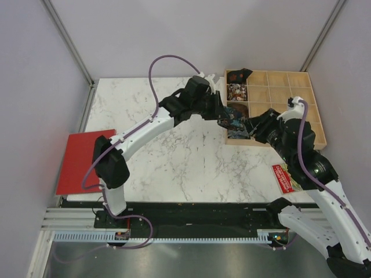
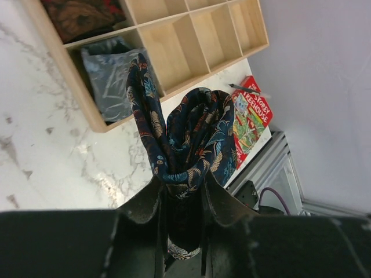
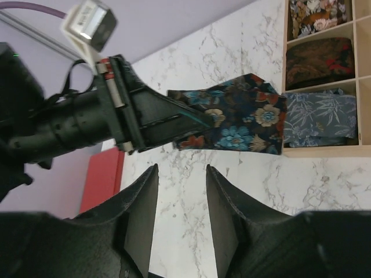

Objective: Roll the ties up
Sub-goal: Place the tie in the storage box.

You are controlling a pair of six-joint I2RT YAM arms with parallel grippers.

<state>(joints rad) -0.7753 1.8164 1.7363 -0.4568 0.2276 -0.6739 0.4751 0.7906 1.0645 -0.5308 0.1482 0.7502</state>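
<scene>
Right now my left jaws are clamping a loosely rolled tie, dark navy with a blue, orange and red floral print. They are holding it over the marble table, just beside the near left corner of the wooden compartment tray, right of centre in the top view. One loose end of the roll is trailing up toward the tray's edge. My right jaws are standing partly open and empty, pointing at the roll from close by without touching it. The tray's column nearest the roll is holding a pale floral tie, a dark brown tie and a blue leaf-patterned tie. A red booklet is lying at lower right and a flat red board at far left.
</scene>
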